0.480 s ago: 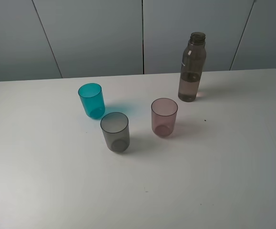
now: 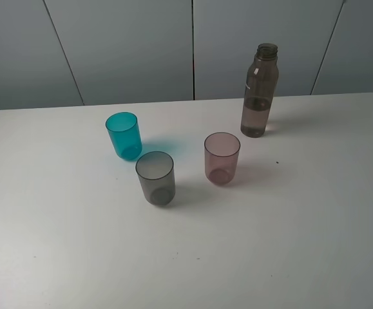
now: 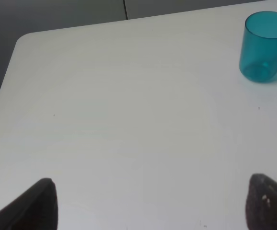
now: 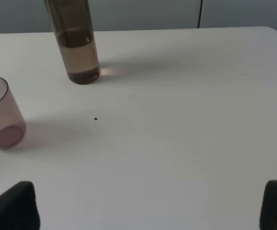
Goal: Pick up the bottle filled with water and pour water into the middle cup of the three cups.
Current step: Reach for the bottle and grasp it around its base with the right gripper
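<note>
A white desk (image 2: 302, 225) fills most of the high view, with grey wall panels behind it. The bottle (image 2: 259, 96) stands upright near the far edge, to the right of the middle, open-mouthed and holding water to about half its height. It is touched by nothing and stands well apart from both arms.

The three cups (image 2: 155, 178) stand upright in a loose triangle left of the bottle. The teal cup (image 2: 123, 135) is farthest left. The pink cup (image 2: 222, 158) is nearest the bottle. The grey cup (image 2: 155, 178) sits between those two and closer to the camera, near both but touching neither.

The left pincer (image 3: 152, 206) is spread wide over bare desk, its dark fingers (image 3: 38, 206) at either edge of its wrist view, with the teal cup well off. The right pincer (image 4: 150, 206) is likewise spread wide and holds nothing, and both the bottle and the pink cup lie well beyond its fingers (image 4: 14, 206).

A small dark speck (image 2: 277, 162) lies on the desk to the right of the pink cup.
</note>
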